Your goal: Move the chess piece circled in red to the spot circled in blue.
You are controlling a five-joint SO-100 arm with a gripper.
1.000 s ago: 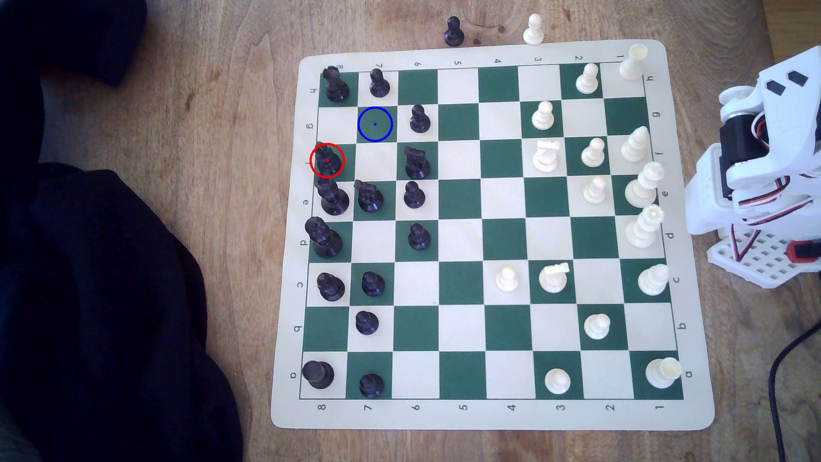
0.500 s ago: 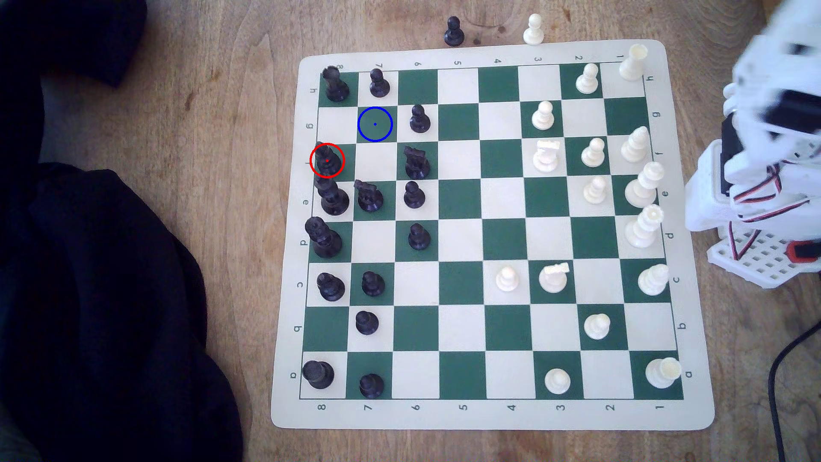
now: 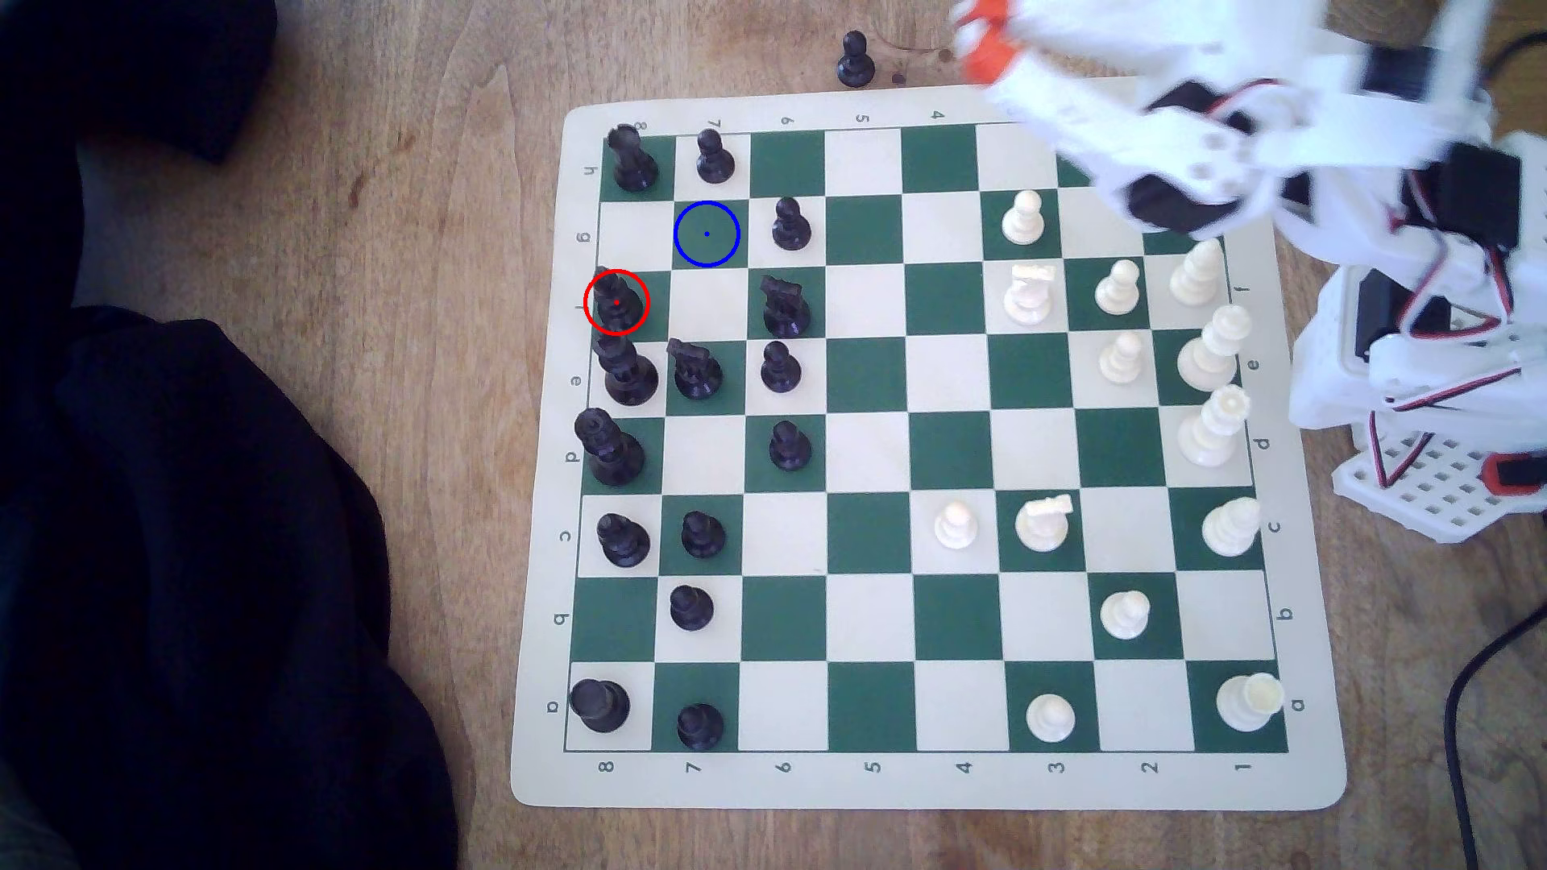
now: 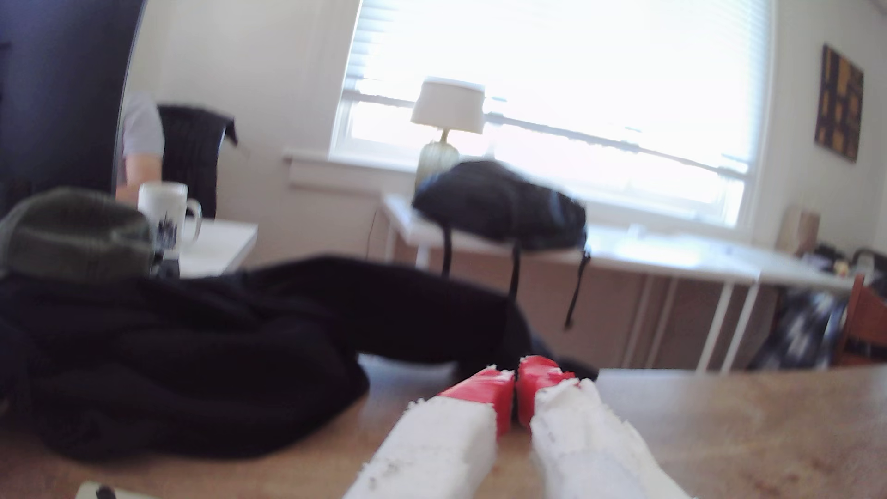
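Observation:
The black bishop point(image 3: 618, 303) stands inside the red drawn circle at the board's edge on the exterior view's left. One column to its right and one row up, a blue circle with a centre dot marks the dark green spot point(image 3: 706, 234), which holds no piece. My gripper point(image 3: 975, 38) is blurred, high over the board's top right corner, far from both. In the wrist view my gripper point(image 4: 517, 386) shows its red-tipped fingers point(image 4: 485, 389) pressed together, shut with nothing between them.
Black pieces crowd the chessboard point(image 3: 1373, 778) on the exterior view's left, a black king point(image 3: 626, 372) right below the bishop, a black pawn point(image 3: 714, 157) above the spot, another point(image 3: 789, 226) to its right. White pieces line the right. Dark clothing point(image 3: 192, 544) lies left of the board.
The arm has swung down from its folded rest at the right edge and reached out over the board's top right corner, now covering the white pieces there. No piece has moved.

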